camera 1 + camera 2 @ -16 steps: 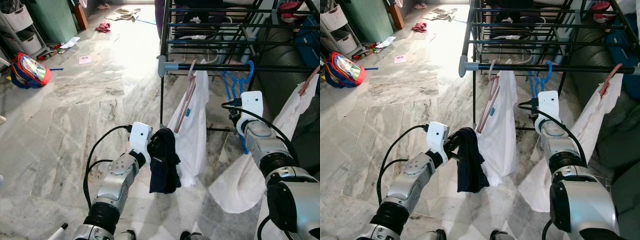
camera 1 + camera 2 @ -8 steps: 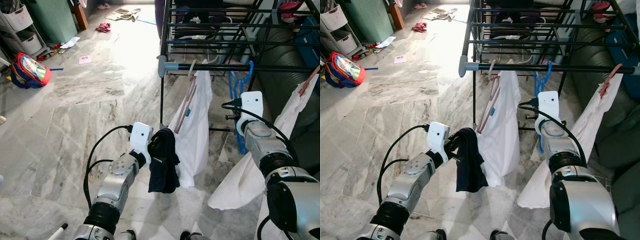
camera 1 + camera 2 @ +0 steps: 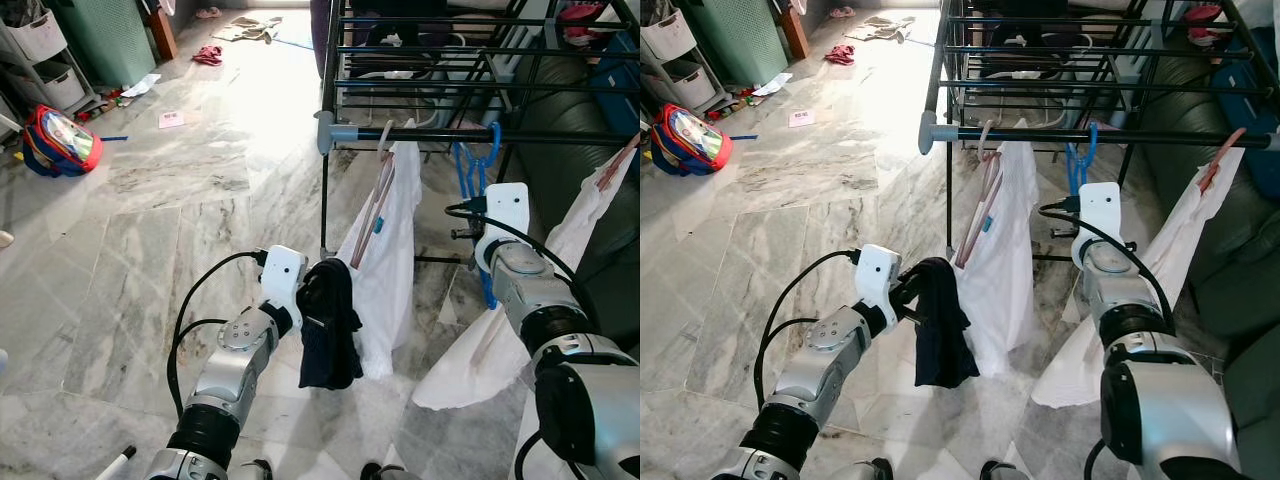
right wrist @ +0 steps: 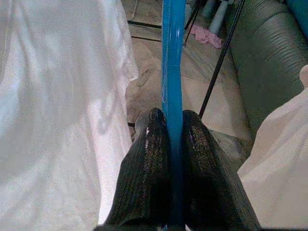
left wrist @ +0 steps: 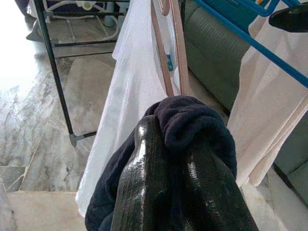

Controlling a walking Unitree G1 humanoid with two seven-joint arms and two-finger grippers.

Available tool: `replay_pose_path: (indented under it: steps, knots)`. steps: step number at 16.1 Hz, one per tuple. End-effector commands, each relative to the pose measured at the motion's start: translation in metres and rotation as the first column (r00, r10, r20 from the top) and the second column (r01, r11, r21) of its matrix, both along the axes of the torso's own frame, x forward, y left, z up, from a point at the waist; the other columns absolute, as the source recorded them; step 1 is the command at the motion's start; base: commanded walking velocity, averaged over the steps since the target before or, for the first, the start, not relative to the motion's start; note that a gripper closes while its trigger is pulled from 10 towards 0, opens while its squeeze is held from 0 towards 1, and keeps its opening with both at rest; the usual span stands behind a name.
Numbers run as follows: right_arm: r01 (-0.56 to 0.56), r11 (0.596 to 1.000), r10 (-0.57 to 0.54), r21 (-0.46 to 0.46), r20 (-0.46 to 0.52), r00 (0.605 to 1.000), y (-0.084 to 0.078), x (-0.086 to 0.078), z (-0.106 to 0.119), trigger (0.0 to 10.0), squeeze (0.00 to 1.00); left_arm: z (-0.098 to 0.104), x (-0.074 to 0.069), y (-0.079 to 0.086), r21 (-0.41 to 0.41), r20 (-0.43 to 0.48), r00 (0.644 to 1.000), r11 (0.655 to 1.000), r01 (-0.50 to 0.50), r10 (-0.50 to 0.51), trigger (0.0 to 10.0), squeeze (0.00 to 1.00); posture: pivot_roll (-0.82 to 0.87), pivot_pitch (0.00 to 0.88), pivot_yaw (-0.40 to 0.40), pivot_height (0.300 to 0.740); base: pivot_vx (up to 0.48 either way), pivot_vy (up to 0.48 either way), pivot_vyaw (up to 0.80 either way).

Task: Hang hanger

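Your right gripper [image 4: 174, 144] pinches the blue hanger [image 4: 173, 57], whose hook is at the rack rail [image 3: 430, 133] at upper right but not yet hung on it; it must still go over the rail before letting go. Your left gripper [image 5: 180, 159] clamps a dark garment [image 3: 327, 325] at lower centre.

Domestic living space: marble-tiled floor [image 3: 180, 190], black laundry drying rack [image 3: 420, 60] at upper right, child's backpack [image 3: 60, 140] at left, clothes [image 3: 245, 28] strewn at top, green sofa [image 3: 1200, 120] at right.
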State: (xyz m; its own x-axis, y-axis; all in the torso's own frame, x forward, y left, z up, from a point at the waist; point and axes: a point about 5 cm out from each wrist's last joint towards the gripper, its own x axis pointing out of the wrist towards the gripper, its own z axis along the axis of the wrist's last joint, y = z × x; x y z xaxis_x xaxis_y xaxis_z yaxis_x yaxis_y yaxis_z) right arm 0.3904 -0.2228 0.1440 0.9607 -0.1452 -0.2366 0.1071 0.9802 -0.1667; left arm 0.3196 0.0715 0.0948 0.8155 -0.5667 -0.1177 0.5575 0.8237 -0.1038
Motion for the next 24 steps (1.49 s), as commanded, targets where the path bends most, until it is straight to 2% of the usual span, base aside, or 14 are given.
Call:
replay_pose_path:
  steps: [1, 4, 9, 15, 16, 17, 19, 21, 22, 23, 24]
  knots:
    - [0.014, 1.000, -0.013, 0.025, -0.048, 0.999, -0.005, -0.005, -0.011, 0.0, 0.00, -0.001, 0.000, -0.001, 0.010, -0.008, 1.000, 1.000, 0.015, -0.015, 10.0, 0.00, 0.07, 0.154, 0.038, 0.740, 0.000, 0.000, 0.00]
    - [-0.001, 0.999, 0.002, 0.032, -0.038, 0.999, -0.006, -0.005, -0.009, 0.0, 0.00, 0.000, 0.000, -0.002, 0.009, -0.004, 1.000, 1.000, 0.011, -0.011, 10.0, 0.00, 0.07, 0.153, 0.037, 0.740, 0.000, 0.000, 0.00]
    - [-0.032, 0.999, 0.033, -0.013, 0.075, 0.997, -0.003, -0.003, 0.002, 0.0, 0.00, 0.000, 0.001, -0.003, -0.001, 0.000, 1.000, 1.000, 0.005, -0.005, 10.0, 0.00, 0.06, 0.151, 0.034, 0.740, 0.000, 0.000, 0.00]
    - [-0.021, 0.999, 0.025, -0.027, 0.160, 0.987, -0.007, -0.013, -0.005, 0.0, 0.00, -0.001, 0.001, -0.005, -0.005, -0.002, 1.000, 1.000, 0.009, -0.009, 10.0, 0.00, 0.05, 0.151, 0.034, 0.740, 0.000, 0.000, 0.00]
    - [-0.019, 0.999, 0.024, -0.027, 0.180, 0.983, -0.007, -0.015, -0.005, 1.4, 0.00, -0.001, 0.001, -0.005, -0.008, 0.001, 1.000, 1.000, 0.005, -0.005, 10.0, 0.00, 0.05, 0.150, 0.034, 0.740, 0.000, 0.000, 0.00]
    - [-0.013, 1.000, 0.018, -0.025, 0.209, 0.978, -0.008, -0.016, -0.004, 2.3, 0.00, 0.000, 0.002, -0.005, -0.011, 0.002, 1.000, 1.000, 0.000, 0.000, 10.0, 0.00, 0.05, 0.150, 0.033, 0.740, 0.000, 0.000, 0.00]
    - [-0.002, 1.000, 0.007, -0.023, 0.257, 0.966, -0.009, -0.021, -0.005, 3.1, 0.00, 0.001, 0.002, -0.002, -0.025, 0.010, 1.000, 0.999, -0.020, 0.020, 10.0, 0.00, 0.05, 0.151, 0.033, 0.740, 0.000, 0.000, 0.00]
    - [0.012, 0.999, -0.001, -0.031, 0.327, 0.945, -0.010, -0.034, -0.008, 3.9, 0.00, 0.000, 0.001, 0.001, -0.031, 0.022, 0.999, 0.999, -0.037, 0.038, 10.0, 0.00, 0.05, 0.158, 0.031, 0.740, 0.000, 0.000, 0.00]
    - [0.016, 0.999, -0.004, -0.032, 0.336, 0.942, -0.011, -0.036, -0.009, 4.5, 0.00, 0.000, 0.001, 0.001, -0.032, 0.022, 0.999, 0.999, -0.037, 0.038, 10.0, 0.00, 0.05, 0.158, 0.031, 0.740, 0.000, 0.000, 0.00]
    - [0.018, 0.999, -0.005, -0.035, 0.344, 0.939, -0.012, -0.042, -0.012, 6.0, 0.00, -0.001, 0.000, 0.000, -0.029, 0.024, 0.999, 0.999, -0.035, 0.036, 10.0, 0.00, 0.04, 0.158, 0.026, 0.740, 0.000, 0.000, 0.00]
    - [0.020, 0.999, -0.005, -0.040, 0.331, 0.944, -0.012, -0.049, -0.020, 10.0, 0.00, -0.002, -0.001, -0.001, -0.030, 0.031, 0.999, 0.999, -0.033, 0.034, 10.0, 0.00, 0.03, 0.160, 0.025, 0.740, 0.000, 0.000, 0.00]
